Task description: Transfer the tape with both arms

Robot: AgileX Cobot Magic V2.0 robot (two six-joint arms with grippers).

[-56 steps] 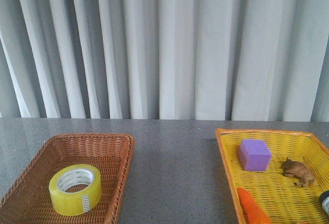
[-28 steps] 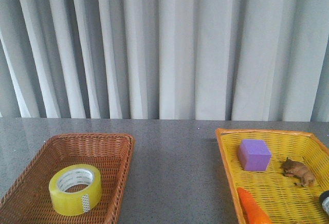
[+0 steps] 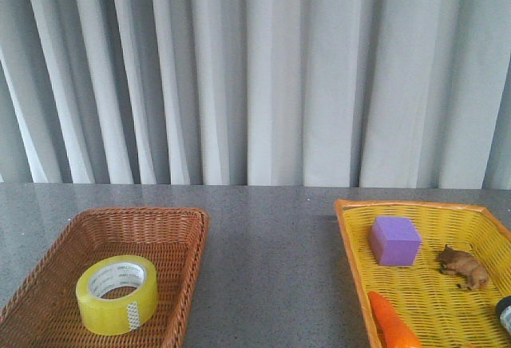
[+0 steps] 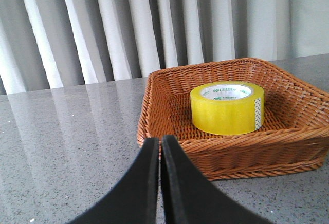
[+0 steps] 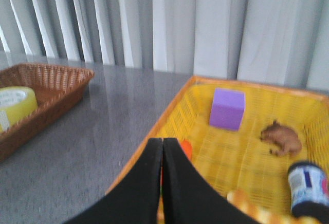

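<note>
The tape (image 3: 116,294), a wide yellow roll with a white printed core, lies flat in the brown wicker basket (image 3: 172,224) at the front left of the table. The left wrist view shows the same tape (image 4: 227,106) inside that basket (image 4: 169,131), a little beyond my left gripper (image 4: 160,141), whose black jaws are shut with nothing between them. My right gripper (image 5: 162,142) is also shut and empty, hanging near the edge of the yellow basket (image 5: 169,112). The tape (image 5: 15,106) shows far off in the right wrist view. Neither arm shows in the front view.
The yellow basket (image 3: 349,228) at the front right holds a purple block (image 3: 394,240), a brown toy animal (image 3: 463,266), an orange carrot-like piece (image 3: 391,324) and a dark jar (image 5: 307,188). Grey curtains close off the far table edge.
</note>
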